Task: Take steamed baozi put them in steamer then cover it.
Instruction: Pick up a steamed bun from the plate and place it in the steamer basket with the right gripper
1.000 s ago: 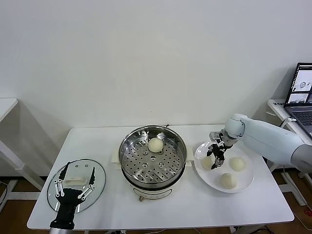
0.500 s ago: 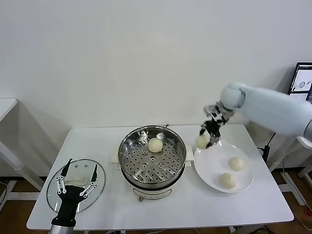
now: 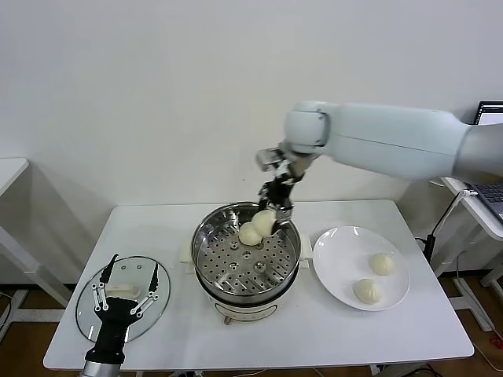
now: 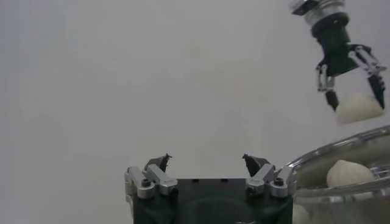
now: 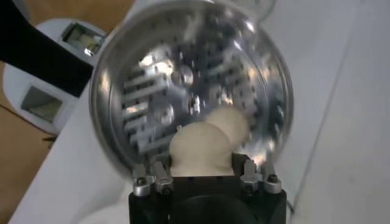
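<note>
My right gripper [image 3: 273,212] is shut on a cream-white baozi [image 3: 265,222] and holds it above the far side of the steel steamer [image 3: 206,263]. In the right wrist view that baozi [image 5: 198,151] sits between the fingers over the perforated tray [image 5: 155,97]. Another baozi [image 3: 247,233] lies on the tray at the far side. Two baozi [image 3: 383,264] [image 3: 367,290] lie on the white plate [image 3: 338,263] at the right. The glass cover [image 3: 88,308] lies flat at the table's front left. My left gripper [image 3: 124,287] hovers open over it.
The white table [image 3: 314,338] bears the steamer in the middle, the plate at the right and the cover at the left. A second table with a laptop [image 3: 489,126] stands at the far right. A white wall lies behind.
My right gripper lifted a baozi off the plate and carried it left, from above the plate's edge to above the steamer. The left gripper has barely moved.
</note>
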Robot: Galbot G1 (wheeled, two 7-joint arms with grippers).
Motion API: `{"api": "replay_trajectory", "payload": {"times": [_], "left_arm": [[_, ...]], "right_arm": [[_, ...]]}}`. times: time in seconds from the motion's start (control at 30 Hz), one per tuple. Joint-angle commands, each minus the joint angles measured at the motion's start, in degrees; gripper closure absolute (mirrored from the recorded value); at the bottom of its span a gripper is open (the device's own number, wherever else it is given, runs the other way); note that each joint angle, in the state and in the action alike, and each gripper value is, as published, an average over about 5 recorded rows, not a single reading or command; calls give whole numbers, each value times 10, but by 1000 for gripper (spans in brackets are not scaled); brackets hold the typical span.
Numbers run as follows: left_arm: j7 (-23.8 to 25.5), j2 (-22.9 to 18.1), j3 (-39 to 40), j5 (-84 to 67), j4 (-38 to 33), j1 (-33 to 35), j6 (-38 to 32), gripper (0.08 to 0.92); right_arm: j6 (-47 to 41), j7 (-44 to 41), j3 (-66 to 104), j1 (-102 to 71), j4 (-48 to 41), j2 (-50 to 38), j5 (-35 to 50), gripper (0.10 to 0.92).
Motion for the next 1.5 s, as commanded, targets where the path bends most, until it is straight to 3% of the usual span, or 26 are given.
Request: {"api": "replay_trajectory", "payload": {"times": [0.03, 0.8, 1.07, 1.3, 1.5], "left_arm": [[-1, -1, 1, 0, 1, -2, -1, 177], [-2, -2, -1, -2, 6, -8, -1, 177], [-2, -4, -5, -2, 5, -6, -2, 177], [-2, -4, -6, -2, 2, -5, -1, 177], [-2, -3, 1, -1, 4, -8, 0, 177]], "right_arm": [[-47, 85, -33, -12, -1, 106, 52, 355], [-57, 120, -39, -79, -49, 148, 23, 353], [-55, 120, -29, -86, -45, 138, 17, 283], [-50, 98, -2, -53, 16, 52, -9, 205], [-5, 7, 48, -9, 72, -114, -95, 203]]}}
